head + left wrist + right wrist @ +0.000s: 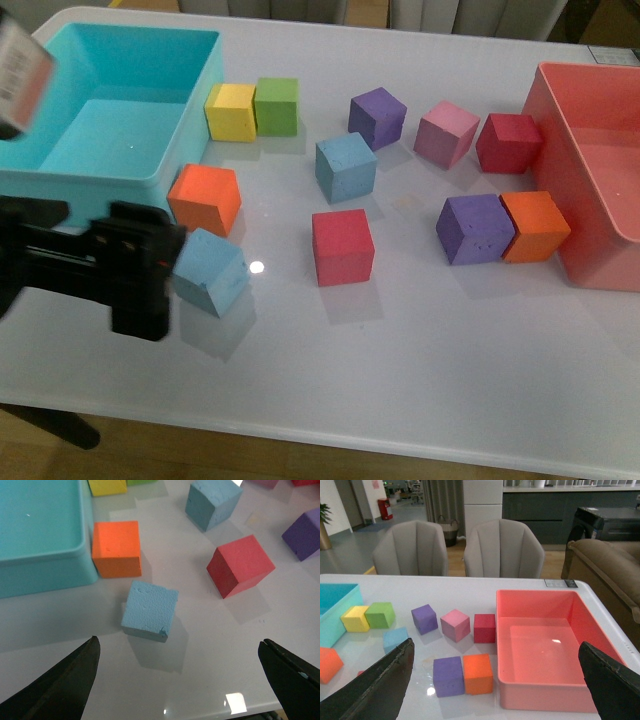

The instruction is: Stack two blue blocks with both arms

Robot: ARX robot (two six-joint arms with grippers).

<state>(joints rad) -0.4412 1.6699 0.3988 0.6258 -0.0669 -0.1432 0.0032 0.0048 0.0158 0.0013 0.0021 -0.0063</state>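
One blue block (pixel 210 271) lies near the table's front left, just right of my left gripper (pixel 140 270), which is open and empty. In the left wrist view this block (pixel 149 610) sits ahead of the open gripper (pixel 180 680), between its spread jaws but apart from them. The second blue block (pixel 346 167) stands at mid-table, also in the left wrist view (pixel 212 502) and the right wrist view (pixel 395 639). My right gripper (pixel 495 690) is open, held high above the table; it is out of the front view.
A turquoise bin (pixel 190 130) stands at the back left, a pink bin (pixel 560 150) at the right. An orange cube (pixel 205 199) sits behind the near blue block, a red cube (pixel 343 247) to its right. Yellow, green, purple, pink, red and orange cubes lie further back.
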